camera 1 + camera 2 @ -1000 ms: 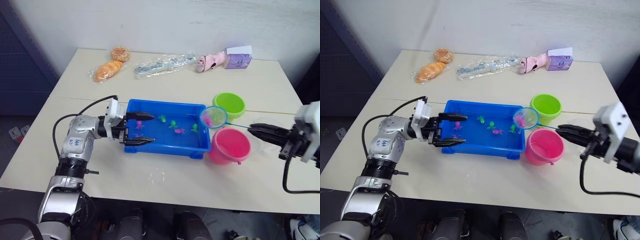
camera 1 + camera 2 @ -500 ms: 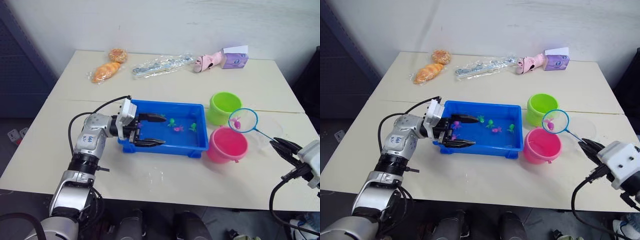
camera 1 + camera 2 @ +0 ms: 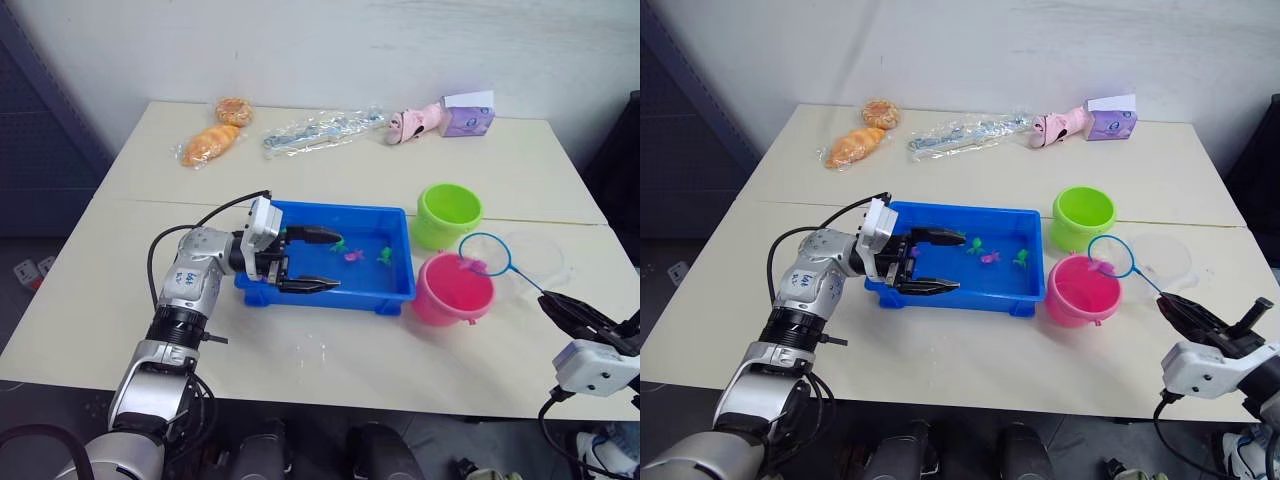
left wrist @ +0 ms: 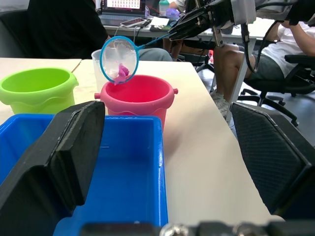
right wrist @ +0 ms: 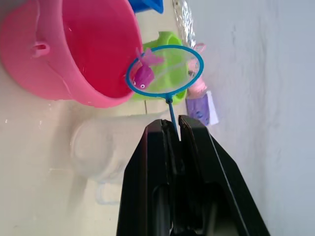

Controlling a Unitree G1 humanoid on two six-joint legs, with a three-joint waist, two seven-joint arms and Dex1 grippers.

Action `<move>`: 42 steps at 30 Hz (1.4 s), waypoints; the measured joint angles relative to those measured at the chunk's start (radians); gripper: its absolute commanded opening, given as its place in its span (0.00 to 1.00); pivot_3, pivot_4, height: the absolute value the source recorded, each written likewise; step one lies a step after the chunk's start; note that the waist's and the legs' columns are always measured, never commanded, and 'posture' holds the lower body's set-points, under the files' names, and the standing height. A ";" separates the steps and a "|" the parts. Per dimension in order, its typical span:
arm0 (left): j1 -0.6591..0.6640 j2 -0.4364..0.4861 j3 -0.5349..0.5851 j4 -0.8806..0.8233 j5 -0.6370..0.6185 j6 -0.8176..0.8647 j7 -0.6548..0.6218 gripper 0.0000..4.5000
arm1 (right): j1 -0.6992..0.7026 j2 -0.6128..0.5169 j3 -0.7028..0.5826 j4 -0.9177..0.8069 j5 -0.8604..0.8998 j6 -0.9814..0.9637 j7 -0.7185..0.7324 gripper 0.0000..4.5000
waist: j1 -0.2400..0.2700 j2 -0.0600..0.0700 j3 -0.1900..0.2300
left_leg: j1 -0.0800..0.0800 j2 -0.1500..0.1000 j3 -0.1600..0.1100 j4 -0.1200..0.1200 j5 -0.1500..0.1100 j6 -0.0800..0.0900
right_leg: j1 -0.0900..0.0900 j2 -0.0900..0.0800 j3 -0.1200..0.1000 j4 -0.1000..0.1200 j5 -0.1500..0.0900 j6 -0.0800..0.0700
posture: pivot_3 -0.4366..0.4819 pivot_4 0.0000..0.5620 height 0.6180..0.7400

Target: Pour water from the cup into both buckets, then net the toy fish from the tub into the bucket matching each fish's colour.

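Right end effector point(image 5: 171, 129) clamped on net point(image 3: 1111, 256) handle; hoop with pink fish point(image 5: 143, 73) over pink bucket point(image 3: 1081, 290) rim. Left end effector point(image 3: 938, 262) wide open over tub point(image 3: 1025, 296). Versus 0.5 s ago: net lower, nearer pink bucket.

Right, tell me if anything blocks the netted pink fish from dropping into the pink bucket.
Nothing visible does. The net with the pink fish hangs at the pink bucket's rim, open mouth below; the right end effector grips the handle.
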 measured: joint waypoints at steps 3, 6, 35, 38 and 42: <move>0.000 -0.006 0.000 0.000 0.004 -0.005 0.006 0.97 | -0.012 -0.019 0.000 0.038 -0.120 -0.104 -0.111 0.00 | 0.001 0.000 0.000 | 0.000 0.000 0.000 0.000 0.000 0.000 | 0.000 0.000 0.000 0.000 0.000 0.000 | 0.48 0.27 1.00; 0.000 -0.014 -0.001 0.000 0.010 -0.012 0.007 0.97 | -0.006 -0.021 0.000 0.053 -0.168 -0.154 -0.176 0.00 | 0.001 0.000 0.000 | 0.000 0.000 0.000 0.000 0.000 0.000 | 0.000 0.000 0.000 0.000 0.000 0.000 | 0.48 0.27 1.00; 0.196 0.237 0.176 -0.042 0.009 0.001 0.148 0.97 | -0.720 -0.176 0.816 -0.199 0.554 1.219 -0.042 0.00 | -0.006 0.000 0.000 | -0.003 0.000 -0.002 0.001 -0.003 0.003 | -0.003 -0.003 -0.002 0.000 0.000 -0.001 | 0.48 0.27 1.00; 0.201 0.234 0.183 -0.054 0.009 -0.007 0.169 0.97 | -0.778 -0.147 0.865 -0.170 0.503 1.275 -0.019 0.00 | -0.005 0.000 0.000 | -0.003 0.000 -0.002 0.001 -0.002 0.003 | -0.003 -0.003 -0.002 0.001 0.000 -0.001 | 0.48 0.27 1.00; 0.218 0.235 0.187 -0.059 0.008 -0.012 0.175 0.97 | -0.821 -0.122 0.902 -0.144 0.456 1.317 0.015 0.00 | -0.005 0.000 0.000 | -0.003 0.000 -0.001 0.000 -0.002 0.003 | -0.003 -0.003 -0.002 0.001 0.000 -0.001 | 0.48 0.27 1.00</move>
